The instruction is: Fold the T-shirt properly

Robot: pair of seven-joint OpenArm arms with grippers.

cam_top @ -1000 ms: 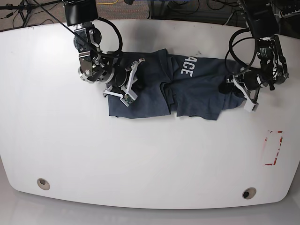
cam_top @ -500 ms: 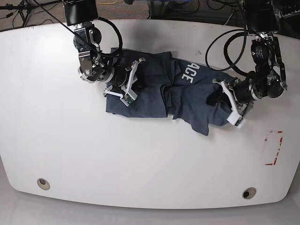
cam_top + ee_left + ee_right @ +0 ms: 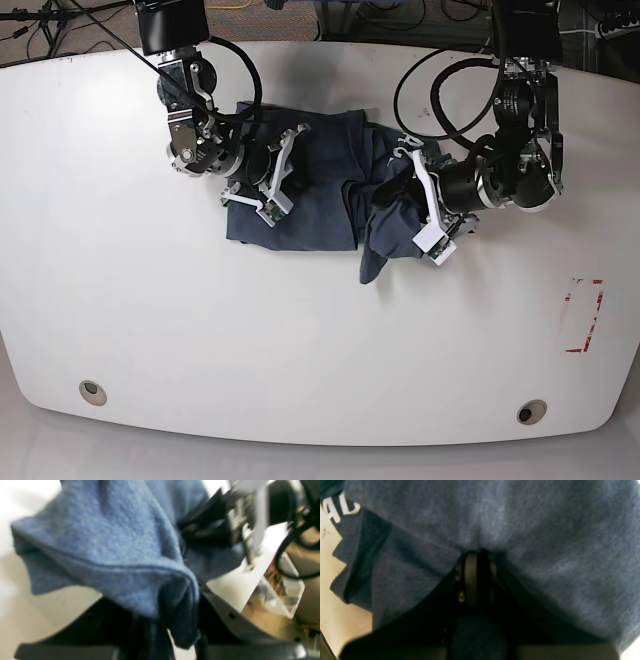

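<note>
t-shirt half gathered across the far middle of the table, one end carried inward

the table (image 3: 300, 340) bears the t-shirt (image 3: 320, 190), its long axis running side to side. the left gripper (image 3: 425, 205) is seen pinching a bunched end of cloth, lifted and hanging toward the centre; the right gripper (image 3: 272, 180) lies pressed on the other end, its jaws apparently closed on cloth. the free fold lies nearer the left arm.
</note>
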